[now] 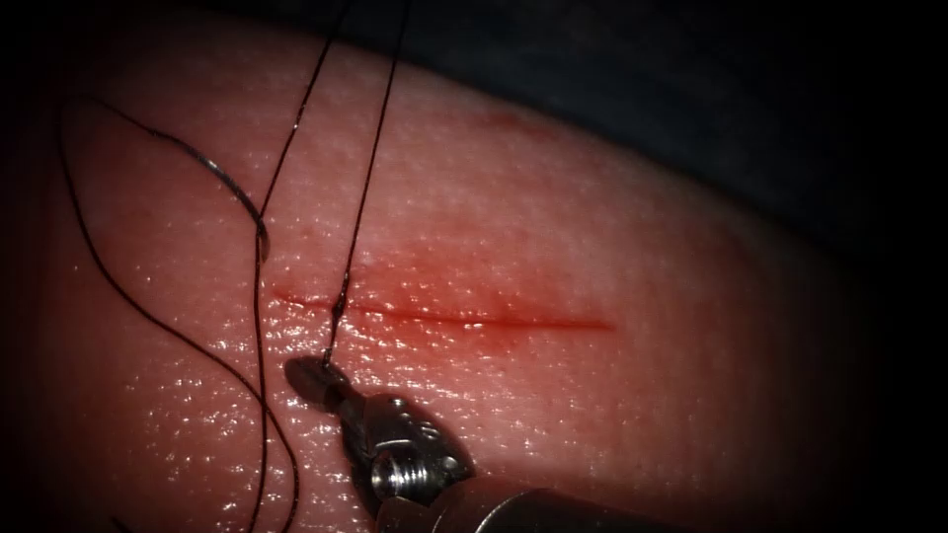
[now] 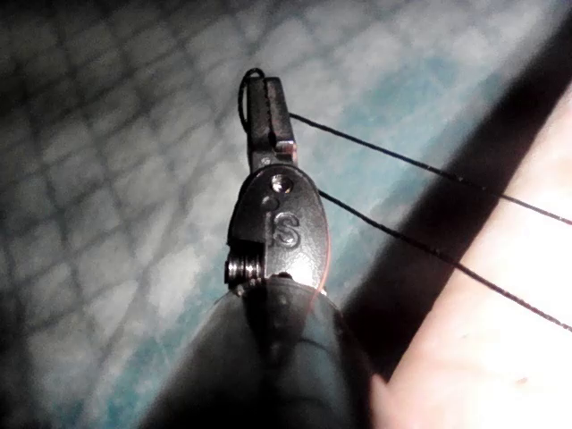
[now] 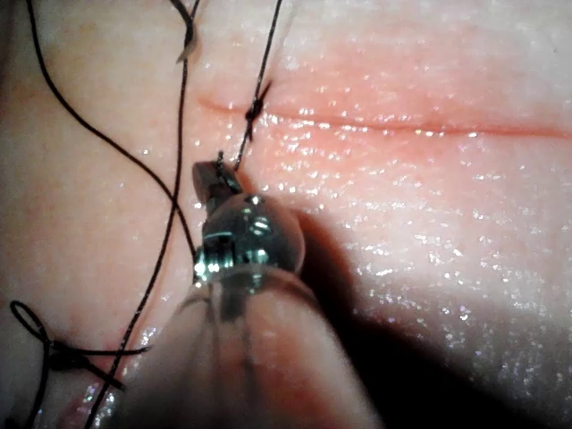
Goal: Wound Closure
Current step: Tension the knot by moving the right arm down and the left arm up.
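A: What lies under it all?

B: A checked blue-green cloth (image 2: 107, 179) covers the bench beyond the tissue (image 1: 592, 247). The cut (image 1: 444, 316) runs across the tissue as a thin red line, with red fluid (image 1: 434, 281) staining the skin around it.

A: And the right hand?

B: The right hand (image 1: 314, 377) sits just below the left end of the cut, its jaws closed on the thread (image 1: 365, 188). That strand rises from the jaws, passes a small knot (image 1: 340, 304) at the cut and runs up off the tissue.

A: The left hand?

B: The left hand (image 2: 266, 112) hangs over the cloth, off the tissue's edge, clamped on thread; two strands run from it to the tissue.

A: Where is the needle?

B: The needle (image 1: 222, 178) lies loose on the skin, up and left of the cut's left end, in neither hand. Whether its tip enters the tissue I cannot tell.

A: Anything in the way?

B: Slack loops of thread cross the skin left of the cut, one passing close beside the right hand, and a tangle (image 3: 49, 353) lies near its shaft.
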Controlling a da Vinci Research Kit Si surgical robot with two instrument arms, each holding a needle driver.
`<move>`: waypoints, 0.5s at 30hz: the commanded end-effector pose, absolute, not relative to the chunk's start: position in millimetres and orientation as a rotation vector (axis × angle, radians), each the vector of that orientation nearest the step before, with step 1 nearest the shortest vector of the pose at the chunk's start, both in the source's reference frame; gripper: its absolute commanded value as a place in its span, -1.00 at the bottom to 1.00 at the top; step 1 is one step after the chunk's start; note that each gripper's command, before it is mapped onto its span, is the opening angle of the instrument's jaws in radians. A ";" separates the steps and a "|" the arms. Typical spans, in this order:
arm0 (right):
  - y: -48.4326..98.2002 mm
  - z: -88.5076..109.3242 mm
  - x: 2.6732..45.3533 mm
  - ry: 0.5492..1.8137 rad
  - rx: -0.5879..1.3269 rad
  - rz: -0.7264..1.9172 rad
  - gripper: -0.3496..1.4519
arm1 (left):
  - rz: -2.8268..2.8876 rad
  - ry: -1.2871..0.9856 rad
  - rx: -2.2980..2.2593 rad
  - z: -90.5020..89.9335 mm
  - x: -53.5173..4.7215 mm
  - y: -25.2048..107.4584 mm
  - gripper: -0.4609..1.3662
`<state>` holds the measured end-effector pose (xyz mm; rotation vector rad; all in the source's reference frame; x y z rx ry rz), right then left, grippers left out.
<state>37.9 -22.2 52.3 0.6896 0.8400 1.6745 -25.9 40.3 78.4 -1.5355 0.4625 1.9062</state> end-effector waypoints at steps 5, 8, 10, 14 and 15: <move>-22.7 51.9 38.1 0.818 0.719 1.655 -1.00 | 1.908 0.461 -1.532 78.5 -25.9 40.5 -0.88; -22.7 51.9 38.1 0.816 0.712 1.655 -1.00 | 1.903 0.456 -1.532 78.6 -25.9 40.6 -0.88; -22.8 52.0 38.1 0.813 0.709 1.657 -1.00 | 1.902 0.456 -1.534 78.6 -25.8 40.8 -0.88; -22.7 52.1 38.1 0.812 0.712 1.662 -1.00 | 1.901 0.455 -1.538 78.7 -25.5 41.0 -0.88; -22.7 52.1 38.1 0.812 0.711 1.662 -1.00 | 1.901 0.454 -1.538 78.7 -25.4 41.0 -0.88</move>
